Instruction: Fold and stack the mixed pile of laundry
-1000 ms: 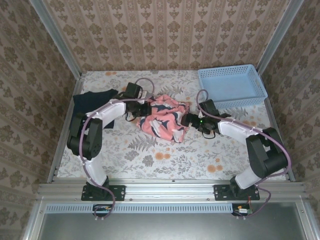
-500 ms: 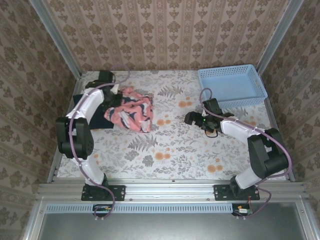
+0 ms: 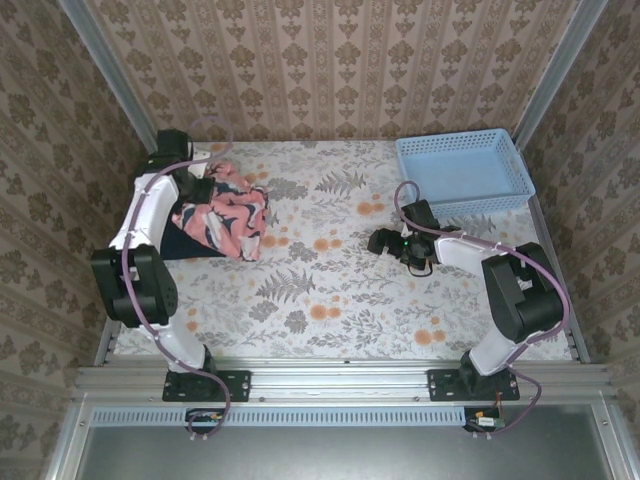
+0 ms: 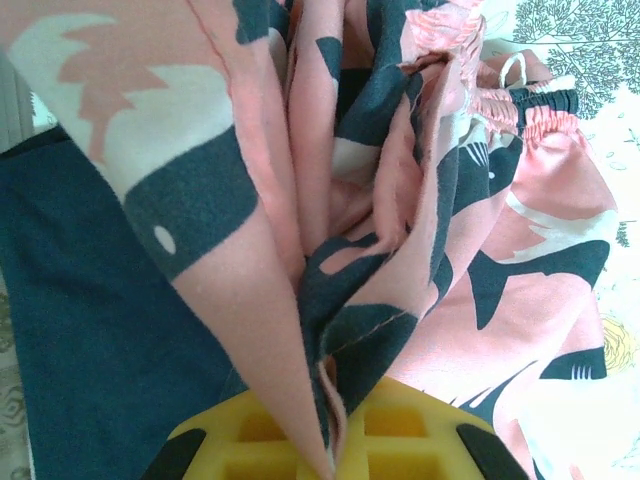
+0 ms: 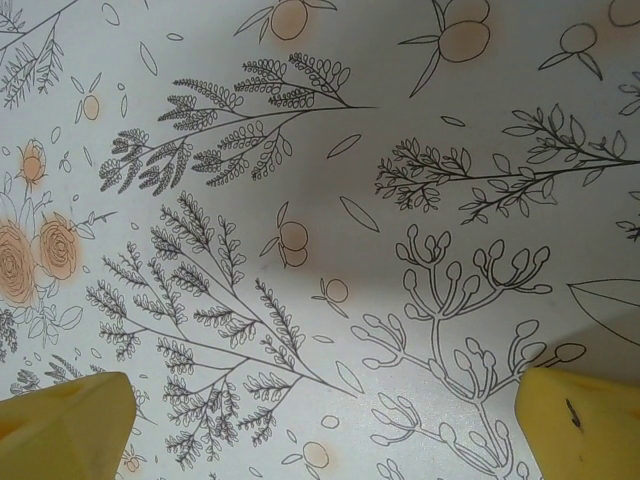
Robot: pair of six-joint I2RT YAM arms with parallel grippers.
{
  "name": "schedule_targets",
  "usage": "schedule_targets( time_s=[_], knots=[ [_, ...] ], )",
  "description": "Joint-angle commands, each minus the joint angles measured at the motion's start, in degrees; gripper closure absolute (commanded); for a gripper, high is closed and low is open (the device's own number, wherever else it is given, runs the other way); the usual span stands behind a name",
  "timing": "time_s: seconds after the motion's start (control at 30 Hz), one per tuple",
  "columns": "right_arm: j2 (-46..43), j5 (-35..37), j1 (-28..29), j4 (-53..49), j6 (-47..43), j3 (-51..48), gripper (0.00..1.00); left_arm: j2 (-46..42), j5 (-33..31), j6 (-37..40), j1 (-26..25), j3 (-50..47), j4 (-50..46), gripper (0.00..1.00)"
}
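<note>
Far left, left gripper [image 4: 325, 440] clamped on pink patterned garment [image 3: 228, 215], dark T-shirt [image 4: 80, 330] beneath, right gripper [image 3: 380, 241] spread wide, empty.

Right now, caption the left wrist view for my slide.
Left gripper pinches the pink patterned garment over the navy T-shirt.

White-and-black arms [image 3: 148, 205], yellow fingers [image 5: 60, 425]

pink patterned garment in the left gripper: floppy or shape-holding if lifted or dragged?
Likely very floppy: the pink garment falls in deep loose folds from the pinch of the left gripper. Probably light, since the fabric looks thin and bunches easily. Dragged, it may tug the dark T-shirt it drapes over, cloth catching on cloth.
</note>
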Motion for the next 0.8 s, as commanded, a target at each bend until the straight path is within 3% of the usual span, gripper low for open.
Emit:
schedule_targets(
  time_s=[0.0,0.23,0.43,0.5,0.53,0.63,0.67,0.77],
  knots=[
    [2.40,-1.70,0.09,1.39,0.50,0.28,0.00,-3.19,0.07,2.50,3.09,1.54,0.70,1.00],
    [3.51,-1.80,0.10,0.39,-0.06,1.42,0.00,-4.54,-0.23,1.31,11.04,-1.45,5.96,1.00],
    [3.10,-1.14,0.10,-1.65,-0.80,3.01,0.00,3.10,-0.14,-0.69,17.91,-0.64,9.57,1.00],
    [2.47,-0.48,0.10,-2.30,-0.97,3.05,0.00,6.09,0.63,-1.55,18.93,-0.59,8.99,0.96],
    [2.29,-0.19,0.09,-2.47,-0.98,2.93,0.00,7.03,0.72,-1.93,19.19,-0.97,9.24,0.88],
    [1.72,0.57,0.05,-3.17,-1.06,2.86,0.00,8.72,-1.70,-4.06,19.30,-2.10,9.55,0.13],
    [1.46,0.72,0.10,-3.21,-1.07,2.81,0.00,8.66,-2.71,-4.89,19.35,-2.33,9.64,0.00],
    [0.55,1.64,0.10,-3.84,-1.38,3.09,0.00,6.69,-5.33,-6.62,19.01,-2.64,9.81,0.00]
  ],
)
